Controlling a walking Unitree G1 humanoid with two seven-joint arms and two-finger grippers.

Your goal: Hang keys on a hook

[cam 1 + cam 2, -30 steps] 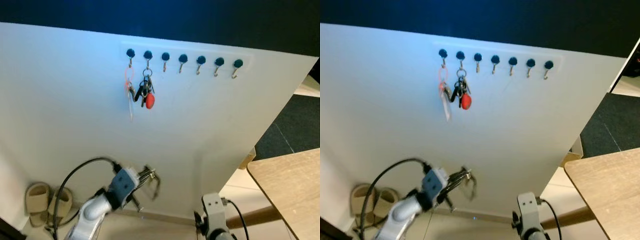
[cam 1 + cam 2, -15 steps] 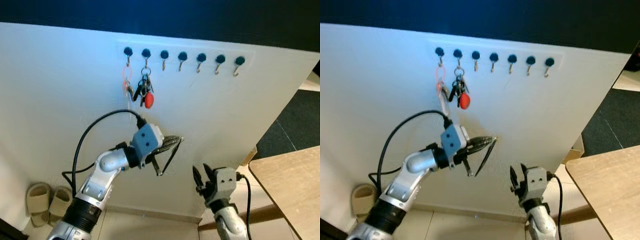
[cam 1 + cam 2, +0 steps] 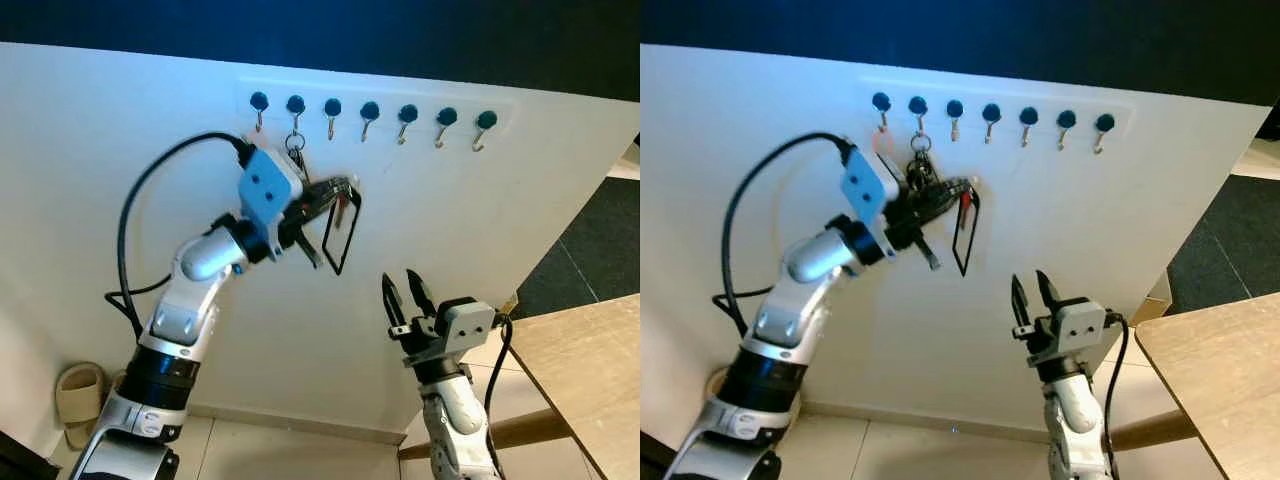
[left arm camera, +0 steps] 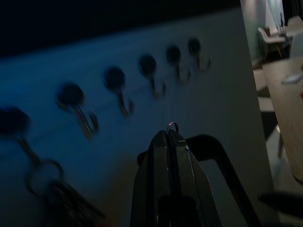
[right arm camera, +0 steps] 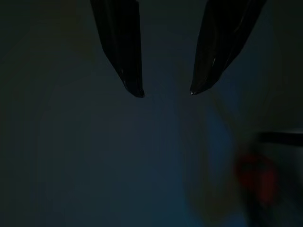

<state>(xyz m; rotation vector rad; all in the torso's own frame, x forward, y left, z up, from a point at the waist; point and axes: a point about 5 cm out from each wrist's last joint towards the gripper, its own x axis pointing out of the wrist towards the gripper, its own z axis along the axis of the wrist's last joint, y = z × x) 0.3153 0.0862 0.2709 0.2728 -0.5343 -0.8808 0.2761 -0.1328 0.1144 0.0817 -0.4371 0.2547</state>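
Note:
A row of several dark-knobbed hooks runs along the top of the white wall panel. One bunch of keys hangs from the second hook, partly hidden behind my left arm. My left gripper is raised just below the hooks, under the third and fourth. It is shut on a small key ring, and a black strap loop dangles from it. In the left wrist view the shut fingers point at the hook row. Lower down, my right gripper points upward, open and holding nothing.
A pair of beige slippers lies on the floor at the lower left. A wooden table juts in at the lower right, with dark carpet behind it. The hooks from the third rightward hang bare.
My left arm has swung up from near the floor to just below the hooks, carrying the black loop. The right gripper has risen into view and stands open.

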